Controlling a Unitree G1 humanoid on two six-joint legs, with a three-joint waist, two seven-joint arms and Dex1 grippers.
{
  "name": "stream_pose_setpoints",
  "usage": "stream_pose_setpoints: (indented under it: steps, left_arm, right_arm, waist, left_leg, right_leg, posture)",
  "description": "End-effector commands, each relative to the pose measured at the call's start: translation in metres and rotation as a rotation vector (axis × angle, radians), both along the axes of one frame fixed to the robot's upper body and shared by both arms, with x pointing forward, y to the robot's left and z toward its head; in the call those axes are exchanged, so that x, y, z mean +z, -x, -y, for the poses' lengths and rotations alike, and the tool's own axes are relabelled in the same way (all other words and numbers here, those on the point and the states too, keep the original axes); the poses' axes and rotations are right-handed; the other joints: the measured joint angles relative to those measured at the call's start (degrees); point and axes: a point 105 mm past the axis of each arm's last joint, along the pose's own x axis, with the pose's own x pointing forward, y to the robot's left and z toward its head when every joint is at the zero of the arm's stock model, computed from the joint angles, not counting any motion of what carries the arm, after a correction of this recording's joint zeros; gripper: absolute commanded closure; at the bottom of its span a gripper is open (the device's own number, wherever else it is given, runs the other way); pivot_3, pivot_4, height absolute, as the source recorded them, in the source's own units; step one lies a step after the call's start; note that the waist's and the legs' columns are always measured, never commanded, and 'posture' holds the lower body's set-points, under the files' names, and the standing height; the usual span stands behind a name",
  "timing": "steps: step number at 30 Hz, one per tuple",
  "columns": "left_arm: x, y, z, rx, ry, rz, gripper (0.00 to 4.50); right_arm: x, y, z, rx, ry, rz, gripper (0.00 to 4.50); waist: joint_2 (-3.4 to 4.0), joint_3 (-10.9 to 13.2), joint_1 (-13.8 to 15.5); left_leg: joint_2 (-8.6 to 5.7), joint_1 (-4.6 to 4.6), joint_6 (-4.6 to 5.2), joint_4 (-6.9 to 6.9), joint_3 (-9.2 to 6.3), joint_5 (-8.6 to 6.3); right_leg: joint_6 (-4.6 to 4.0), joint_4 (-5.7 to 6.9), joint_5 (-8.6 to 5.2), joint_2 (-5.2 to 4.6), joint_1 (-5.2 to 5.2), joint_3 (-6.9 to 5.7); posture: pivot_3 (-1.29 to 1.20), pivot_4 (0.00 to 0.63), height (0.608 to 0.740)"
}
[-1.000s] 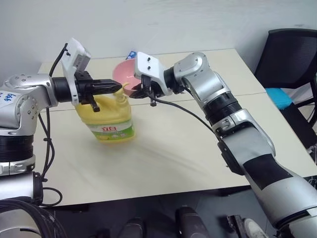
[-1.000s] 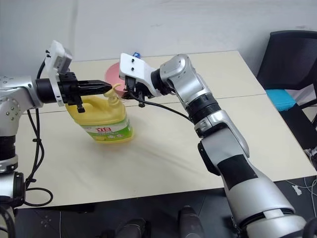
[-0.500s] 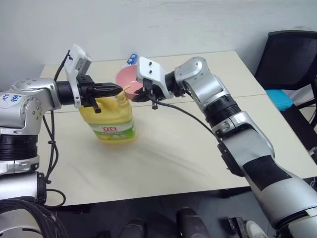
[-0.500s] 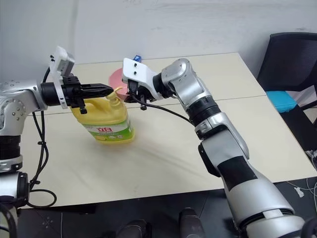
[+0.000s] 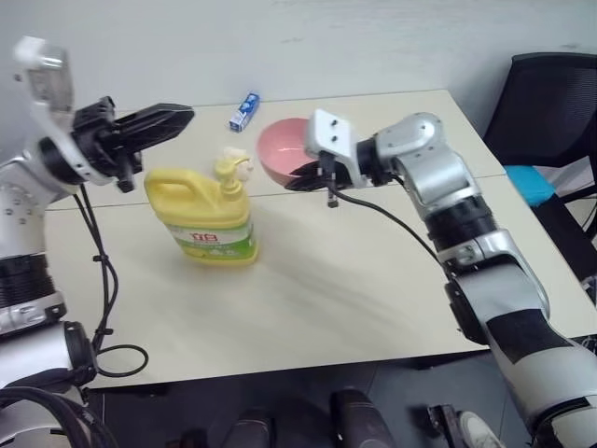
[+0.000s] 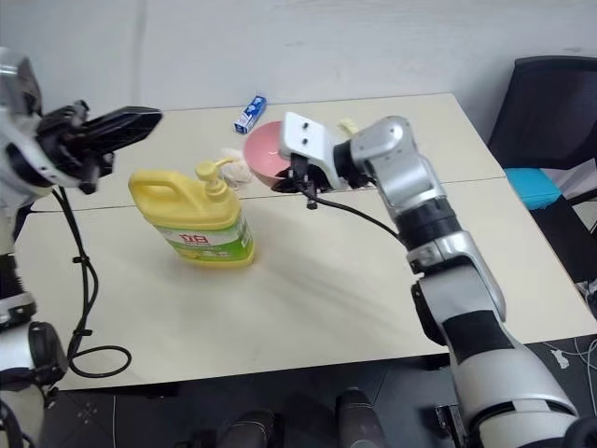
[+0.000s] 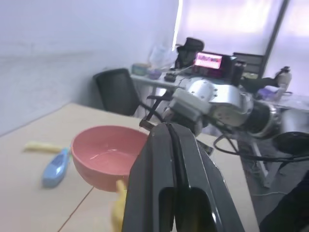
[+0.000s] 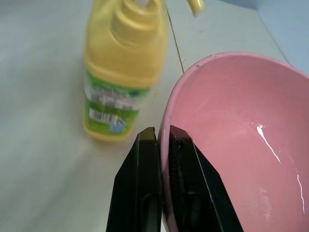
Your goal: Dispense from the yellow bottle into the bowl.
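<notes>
The yellow bottle (image 5: 207,222) stands upright on the table (image 5: 308,280), its pump top (image 5: 230,169) free. My left gripper (image 5: 175,117) hovers shut and empty above and to the left of the pump; the left wrist view shows its fingers (image 7: 179,145) pressed together. The pink bowl (image 5: 284,149) hangs in the air just right of the pump, with my right gripper (image 5: 298,179) shut on its near rim. In the right wrist view the bowl (image 8: 236,140) shows a glossy streak inside, and the rim is pinched between the fingertips (image 8: 148,140).
A small light-blue bottle (image 5: 244,110) lies at the back of the table. Beside the table on the right stands a black chair (image 5: 550,103). A black cable (image 5: 392,219) hangs from my right wrist over the table.
My left gripper has risen off the pump and swung back to the left. My right gripper has carried the bowl to the right, away from the bottle's spout.
</notes>
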Motion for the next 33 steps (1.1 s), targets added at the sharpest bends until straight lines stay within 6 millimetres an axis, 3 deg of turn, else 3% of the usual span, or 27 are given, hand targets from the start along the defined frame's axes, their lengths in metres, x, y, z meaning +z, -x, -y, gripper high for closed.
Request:
stream_pose_setpoints:
  steps: [1,5,8,12,15,16,21,28,30,33]
  left_arm:
    - [-0.013,0.020,0.001,-0.051,-0.067,0.001,4.48]
    - [-0.069,0.032,-0.015,0.027,-0.186,-0.120,4.48]
    - [-0.102,0.029,-0.027,0.134,-0.239,-0.129,4.48]
    - [-0.138,0.023,-0.034,0.237,-0.264,-0.098,4.48]
    - [-0.160,0.022,-0.033,0.270,-0.257,-0.129,3.90]
    - [-0.167,0.020,-0.033,0.283,-0.265,-0.124,3.59]
    - [-0.186,0.022,-0.033,0.299,-0.300,-0.127,2.14]
    - [-0.208,0.043,-0.045,0.334,-0.421,-0.053,0.00]
    - [-0.217,0.051,-0.047,0.351,-0.467,-0.038,0.00]
    - [-0.227,0.058,-0.051,0.381,-0.509,-0.043,0.00]
  right_arm:
    - [0.007,0.021,0.020,0.018,-0.033,0.022,4.50]
    - [-0.057,0.053,0.074,-0.043,0.043,-0.090,4.50]
    - [-0.096,0.069,0.106,-0.099,0.080,-0.133,4.50]
    - [-0.125,0.071,0.134,-0.185,0.067,-0.146,4.50]
    - [-0.143,0.069,0.150,-0.252,0.043,-0.176,4.50]
    - [-0.147,0.070,0.153,-0.246,0.033,-0.175,4.19]
    - [-0.149,0.071,0.161,-0.240,-0.044,-0.122,2.58]
    - [-0.105,0.106,0.161,-0.175,-0.269,-0.006,0.15]
    - [-0.104,0.125,0.158,-0.153,-0.290,0.001,0.03]
    - [-0.118,0.149,0.157,-0.153,-0.284,-0.029,0.03]
  waist:
    - [-0.01,0.00,0.25]
    - [-0.03,0.01,0.71]
    - [-0.10,0.41,1.64]
    - [-0.08,0.59,2.54]
    - [-0.09,0.60,3.38]
    - [-0.09,0.60,3.55]
    - [-0.10,0.61,3.93]
    - [-0.08,0.62,3.97]
    - [-0.09,0.62,4.05]
    - [-0.12,0.66,4.64]
  left_leg:
    - [0.00,-0.01,0.01,0.00,0.00,0.00]
    - [0.01,0.00,0.02,-0.01,-0.02,-0.03]
    - [-0.02,0.04,0.07,-0.10,0.06,-0.06]
    - [0.04,0.19,0.10,0.04,0.45,-0.05]
    - [0.09,0.38,0.10,0.07,0.49,-0.05]
    - [0.09,0.37,0.10,0.07,0.48,-0.05]
    - [0.07,0.45,0.16,0.08,0.32,-0.08]
    - [0.09,0.60,0.22,-0.03,0.32,-0.12]
    - [0.11,0.75,0.23,-0.17,0.34,-0.13]
    - [0.14,1.06,0.29,-0.37,0.35,-0.17]
  right_leg:
    - [0.00,-0.03,0.00,0.00,0.00,0.02]
    - [0.00,-0.13,0.00,0.00,0.05,0.10]
    - [0.00,-0.31,0.00,-0.01,0.09,0.10]
    - [0.05,-0.44,0.09,0.03,0.19,0.12]
    - [0.04,-0.43,0.11,0.08,0.37,0.13]
    - [0.04,-0.45,0.11,0.10,0.37,0.13]
    - [0.12,-0.79,0.18,0.09,0.71,0.00]
    - [0.13,-0.93,0.19,0.07,0.87,0.01]
    - [0.13,-1.01,0.19,0.08,0.99,0.03]
    - [0.13,-1.18,0.19,0.09,1.32,0.03]
  posture:
    - [0.00,0.150,0.740]
    - [0.00,0.150,0.740]
    - [0.00,0.150,0.740]
    - [0.00,0.150,0.740]
    - [0.00,0.150,0.740]
    - [0.00,0.150,0.740]
    - [0.00,0.150,0.740]
    - [0.00,0.150,0.740]
    - [0.00,0.150,0.740]
    - [0.00,0.150,0.740]
